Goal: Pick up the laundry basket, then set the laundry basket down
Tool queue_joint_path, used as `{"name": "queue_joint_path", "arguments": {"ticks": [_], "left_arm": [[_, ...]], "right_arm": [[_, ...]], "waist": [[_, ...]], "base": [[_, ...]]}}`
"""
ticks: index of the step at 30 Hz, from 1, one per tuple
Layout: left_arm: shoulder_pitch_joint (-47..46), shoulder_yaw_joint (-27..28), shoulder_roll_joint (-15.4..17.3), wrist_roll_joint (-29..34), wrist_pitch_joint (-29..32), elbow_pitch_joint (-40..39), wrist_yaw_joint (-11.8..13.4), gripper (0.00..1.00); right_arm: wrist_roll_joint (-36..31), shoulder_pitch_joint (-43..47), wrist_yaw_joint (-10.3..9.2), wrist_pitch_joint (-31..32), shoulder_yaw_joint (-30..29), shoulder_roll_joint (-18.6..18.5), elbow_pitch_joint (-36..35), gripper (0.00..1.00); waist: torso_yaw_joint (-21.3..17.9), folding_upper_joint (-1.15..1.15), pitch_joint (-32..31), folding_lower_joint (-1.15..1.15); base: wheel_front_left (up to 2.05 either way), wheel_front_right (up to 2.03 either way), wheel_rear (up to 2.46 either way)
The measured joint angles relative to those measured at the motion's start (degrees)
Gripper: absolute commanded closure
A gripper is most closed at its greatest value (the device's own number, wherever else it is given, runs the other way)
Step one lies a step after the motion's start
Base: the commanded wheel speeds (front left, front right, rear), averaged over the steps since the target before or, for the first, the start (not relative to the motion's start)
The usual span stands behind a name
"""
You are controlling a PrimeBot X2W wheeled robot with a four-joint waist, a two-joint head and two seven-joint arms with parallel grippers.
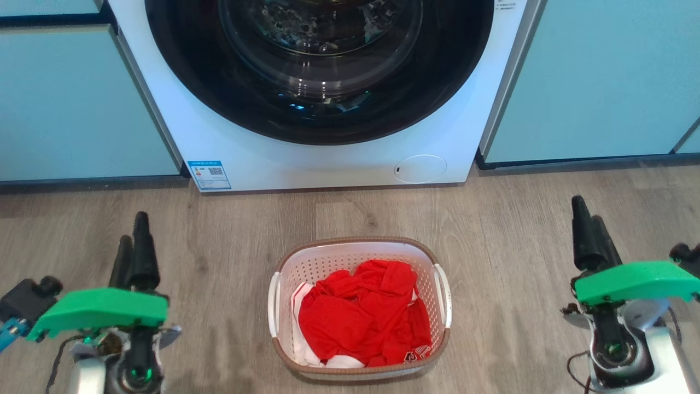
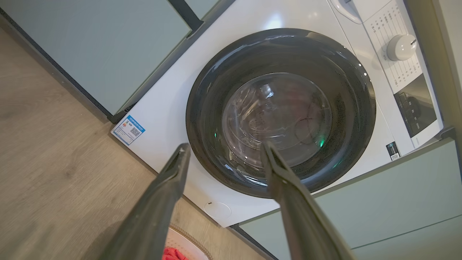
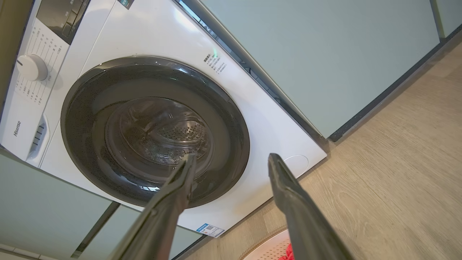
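Observation:
The laundry basket [image 1: 328, 265], white perforated plastic with a brown woven-look rim and white side handles, stands on the wood floor in front of the washing machine, holding red and white clothes [image 1: 363, 314]. My left gripper [image 1: 134, 232] hangs well to its left, my right gripper [image 1: 589, 214] well to its right, both apart from it. In each wrist view the fingers stand spread with nothing between them: left gripper [image 2: 223, 148], right gripper [image 3: 231, 159]. A strip of the basket's rim [image 2: 191, 240] shows at the bottom of the left wrist view, and the rim [image 3: 265, 242] also in the right.
A white front-loading washing machine [image 1: 339, 158] with a dark round door stands just behind the basket. Pale green cabinet fronts [image 1: 71, 104] flank it on both sides. Wood floor [image 1: 503, 230] lies open around the basket.

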Motion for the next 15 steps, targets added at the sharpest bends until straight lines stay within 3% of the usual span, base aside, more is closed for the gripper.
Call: {"name": "queue_joint_path", "arguments": {"ticks": [9,15], "left_arm": [[0.0,-4.4,0.3,10.8,-1.7,-1.3,2.9,0.00],[0.0,-9.4,3.0,17.5,-2.5,-1.3,5.8,0.00]], "right_arm": [[-8.4,-0.5,0.00,-1.3,2.2,0.0,-0.8,0.00],[-15.0,-0.6,0.00,-2.5,4.7,-0.1,-0.9,0.00]], "waist": [[0.3,0.00,-0.1,0.00],[0.4,0.00,-0.3,0.00]], "base": [[0.00,0.00,0.00],[0.00,0.00,0.00]]}}
